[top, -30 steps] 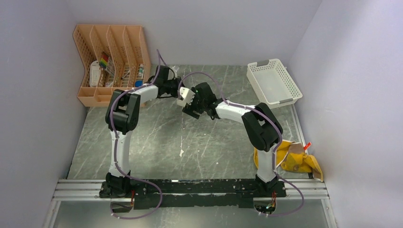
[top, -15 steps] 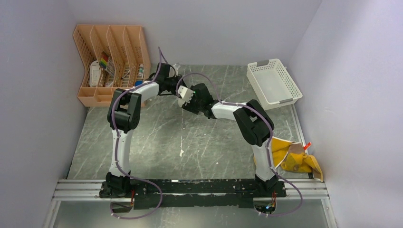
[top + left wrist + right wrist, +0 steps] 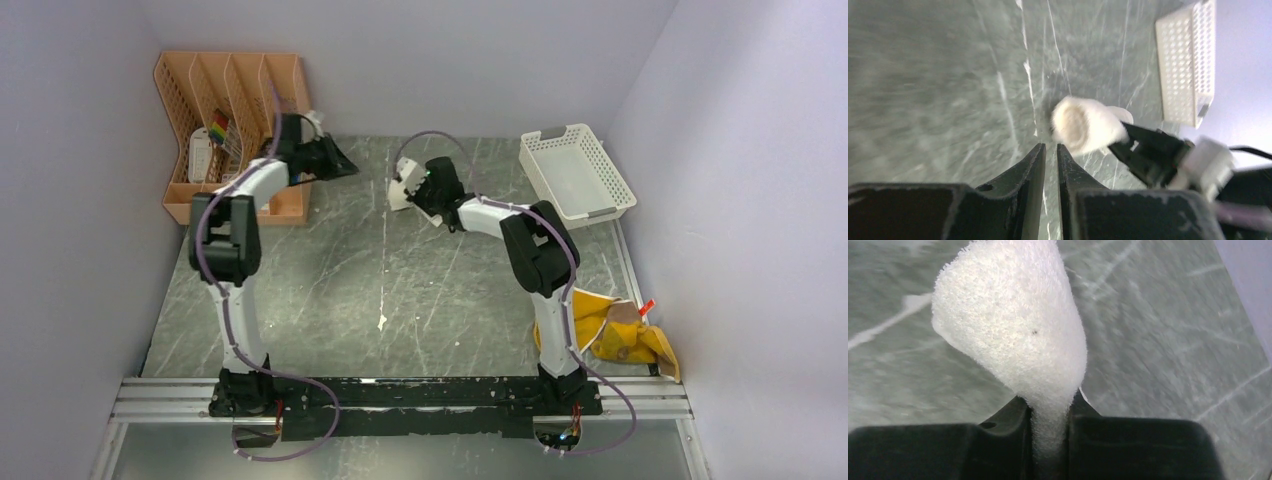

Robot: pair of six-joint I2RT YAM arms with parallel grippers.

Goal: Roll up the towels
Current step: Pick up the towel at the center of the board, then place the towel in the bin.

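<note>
A cream-white towel (image 3: 401,189), rolled into a short cylinder, hangs over the back middle of the table. My right gripper (image 3: 412,192) is shut on one end of it. In the right wrist view the roll (image 3: 1013,330) is pinched between the jaws of this gripper (image 3: 1050,402). My left gripper (image 3: 340,166) is off to the left, apart from the roll. Its fingers (image 3: 1034,165) stand almost together with a thin slit and nothing between them, and the roll's end (image 3: 1083,125) shows beyond them. A mustard-yellow towel (image 3: 605,335) lies crumpled by the right arm's base, with a brown patch (image 3: 628,318) on it.
A white mesh basket (image 3: 577,176) stands at the back right, also seen from the left wrist (image 3: 1182,65). An orange slotted organizer (image 3: 235,120) with small items sits at the back left, close behind my left arm. Walls enclose the table on three sides.
My right gripper has shut on the white roll and carried it slightly back and to the right. My left arm has swung away left toward the organizer.
</note>
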